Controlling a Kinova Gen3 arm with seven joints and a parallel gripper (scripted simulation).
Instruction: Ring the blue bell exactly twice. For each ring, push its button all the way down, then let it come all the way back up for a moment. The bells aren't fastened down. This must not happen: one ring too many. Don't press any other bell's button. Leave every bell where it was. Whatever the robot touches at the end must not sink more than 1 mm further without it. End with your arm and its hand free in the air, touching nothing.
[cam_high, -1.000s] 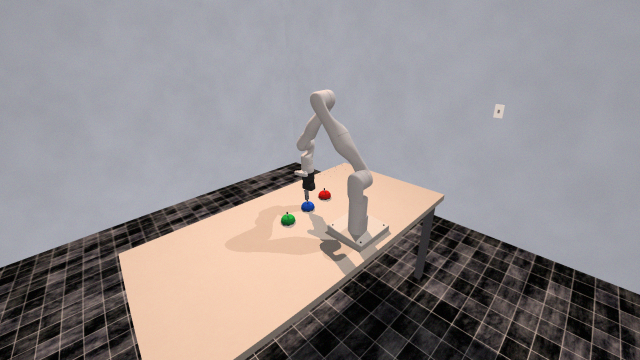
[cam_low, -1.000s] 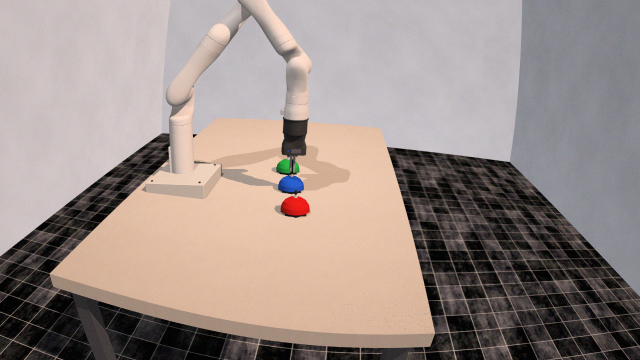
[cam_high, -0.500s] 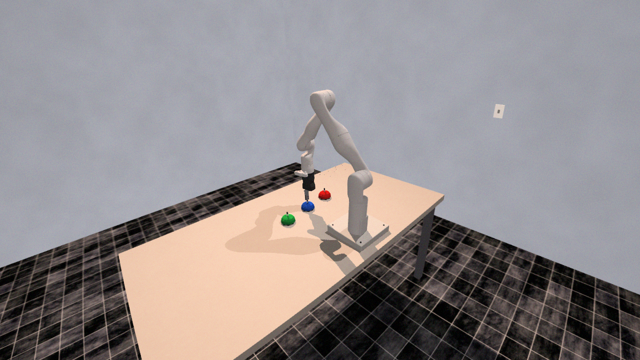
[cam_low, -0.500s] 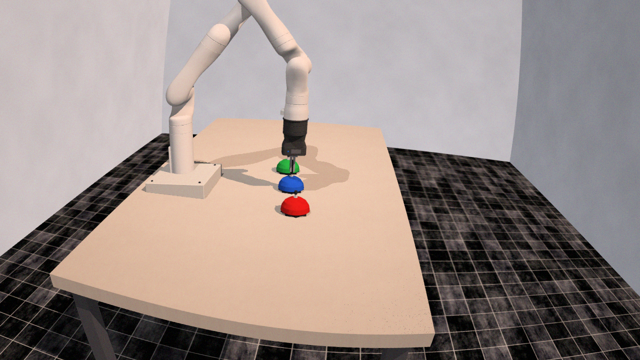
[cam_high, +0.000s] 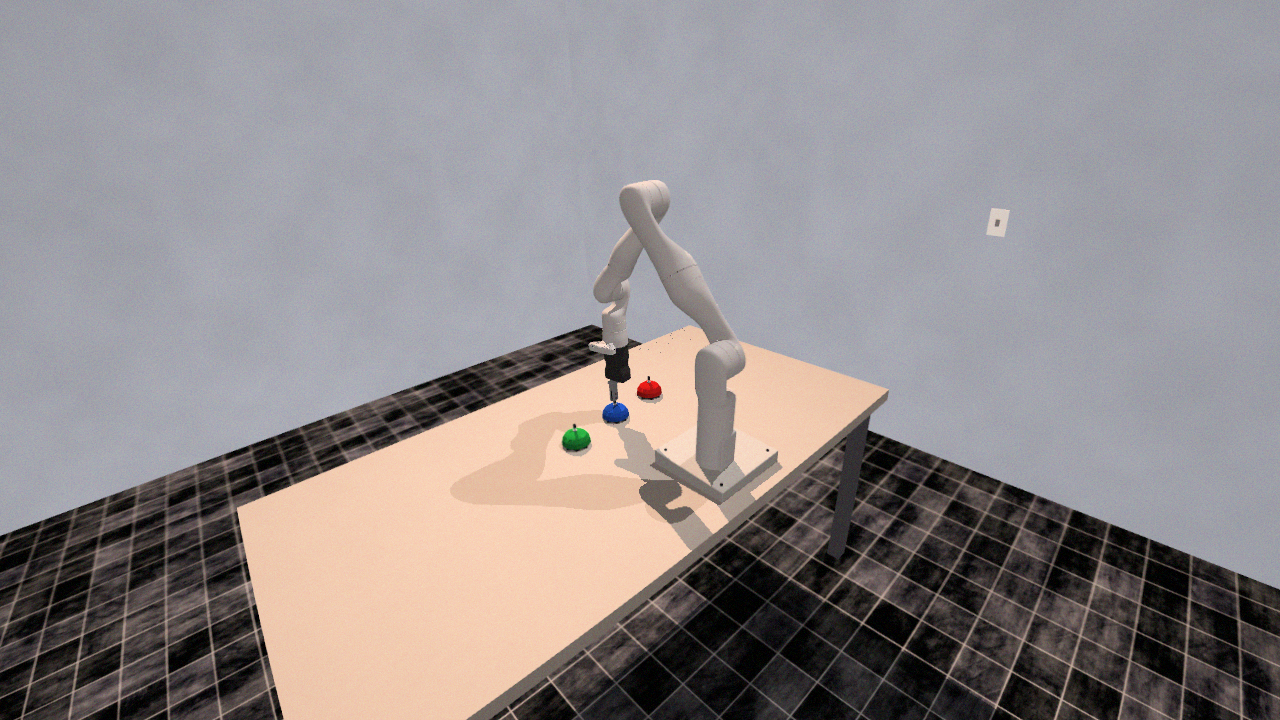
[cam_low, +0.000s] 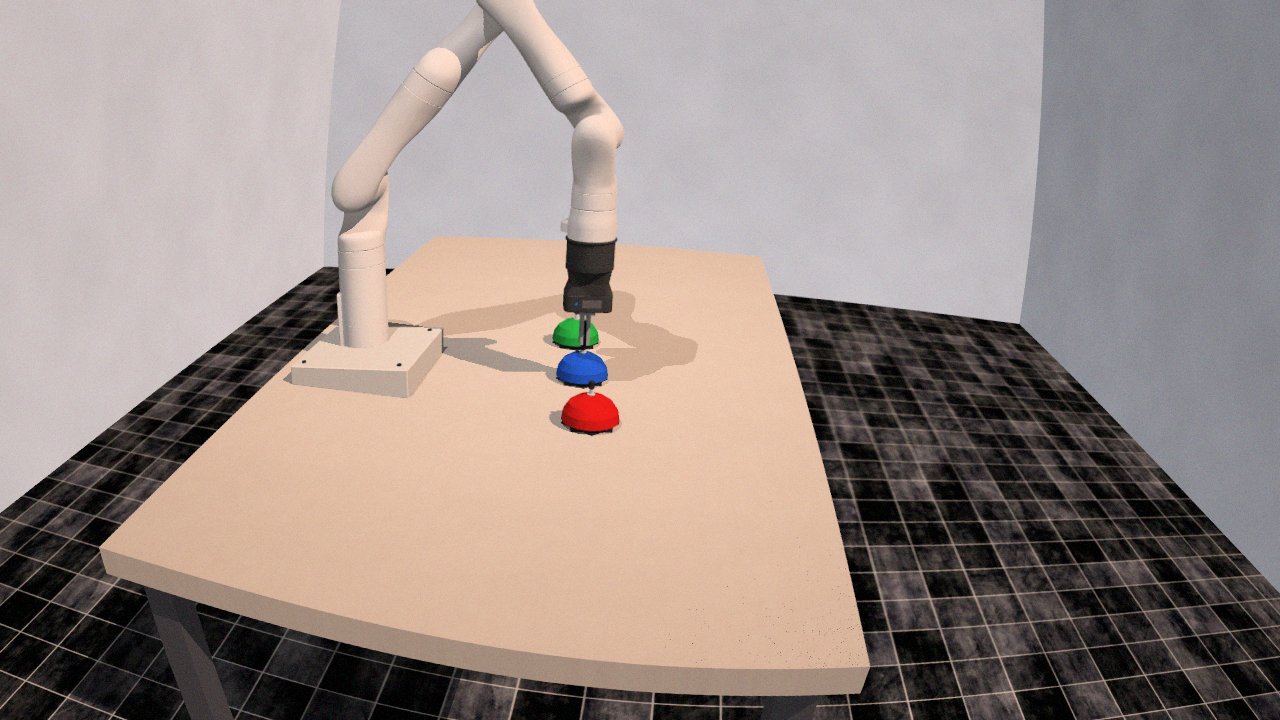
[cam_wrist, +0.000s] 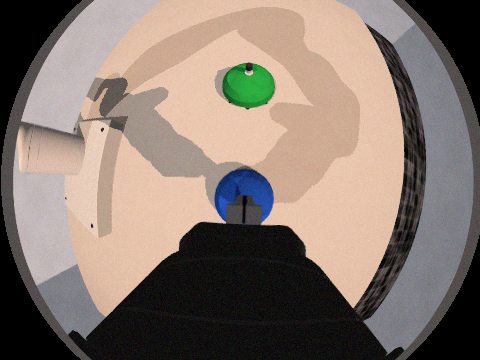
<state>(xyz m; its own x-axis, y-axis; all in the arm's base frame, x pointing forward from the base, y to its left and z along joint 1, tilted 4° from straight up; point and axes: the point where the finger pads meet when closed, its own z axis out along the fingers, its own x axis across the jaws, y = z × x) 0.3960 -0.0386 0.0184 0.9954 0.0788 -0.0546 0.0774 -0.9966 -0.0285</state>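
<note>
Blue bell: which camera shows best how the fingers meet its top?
The exterior view: from the side, the shut gripper points straight down at the top of the blue bell, between the green and red ones. The top view shows the same, much smaller. In the wrist view the fingers cover the bell's middle.

A beige desk (cam_low: 447, 537) is standing on dark tiled flooring (cam_low: 1029, 501), grey walls (cam_high: 358, 179) surrounding, a small plate (cam_high: 997, 222) hanging there.
</note>
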